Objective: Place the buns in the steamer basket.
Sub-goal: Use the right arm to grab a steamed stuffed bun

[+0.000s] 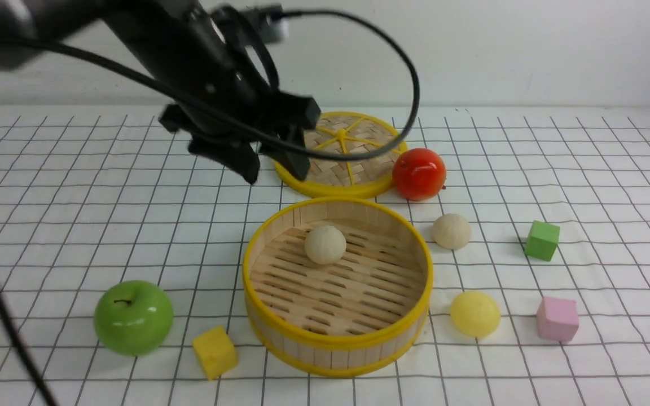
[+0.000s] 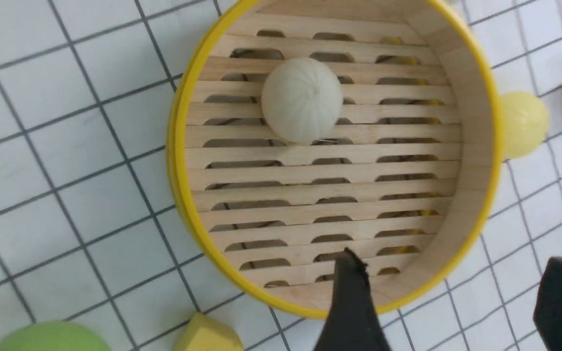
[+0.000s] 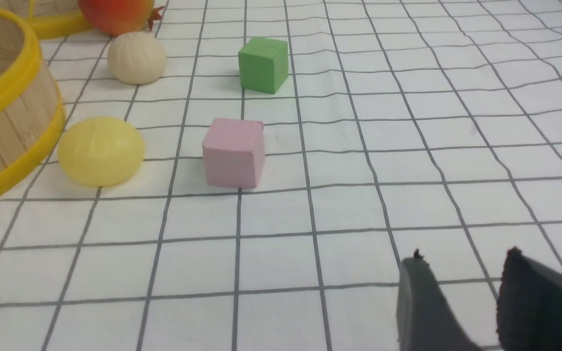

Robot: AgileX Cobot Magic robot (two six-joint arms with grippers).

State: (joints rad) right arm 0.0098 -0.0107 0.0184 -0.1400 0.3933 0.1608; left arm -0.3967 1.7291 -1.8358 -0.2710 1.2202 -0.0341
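Left gripper (image 1: 276, 167) hangs above the table, over the steamer basket (image 1: 330, 356), its jaws spread wide and empty.

Front view: a white cloth (image 1: 584, 169) ruled with dark grid lines covers the table, and a plain pale wall (image 1: 528, 51) stands behind it. The basket sits upright, mouth up. It is round, so it has no long axis, and its floor slats run left to right. One cream-white bun (image 1: 325, 244) rests dome up on the slats, toward the far wall. A second cream-white bun (image 1: 451, 230) lies on the cloth just right of the basket, near the red fruit (image 1: 418, 173). The pale yellow bun (image 1: 475, 313) lies near the basket's right front. A green apple (image 1: 133, 317) and a yellow cube (image 1: 215, 351) lie to the left front, with a green cube (image 1: 542, 240) and a pink cube (image 1: 557, 318) to the right.

Left wrist view: the bun's pleats meet at its crown, which faces up. The two dark fingers stand far apart with nothing between them.

Right wrist view: the right gripper (image 3: 464, 278) hovers low over bare cloth, jaws parted with nothing in them, well apart from the pink cube.
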